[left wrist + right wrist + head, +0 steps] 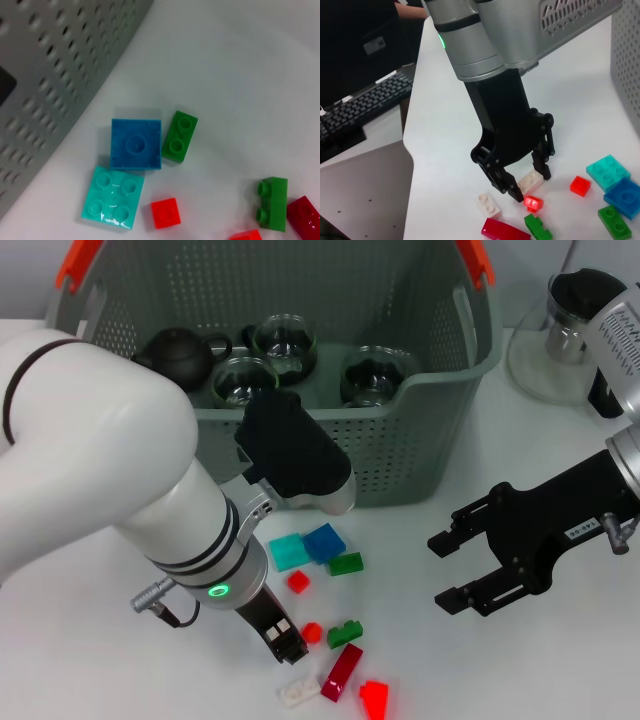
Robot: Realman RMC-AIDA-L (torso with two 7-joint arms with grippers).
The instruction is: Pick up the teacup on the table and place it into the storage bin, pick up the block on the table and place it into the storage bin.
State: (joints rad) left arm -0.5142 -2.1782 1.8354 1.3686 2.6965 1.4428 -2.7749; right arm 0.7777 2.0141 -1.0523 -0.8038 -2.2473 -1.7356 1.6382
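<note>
Reaching down, the left hand (525,189) hangs open over a white block (533,203).

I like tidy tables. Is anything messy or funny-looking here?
Nothing looks broken or spilled. The blocks just lie scattered loose on the table in front of the storage bin, some turned at different angles. The teacups sit upright inside the bin. The left gripper is down among the blocks; the right gripper waits open.
</note>
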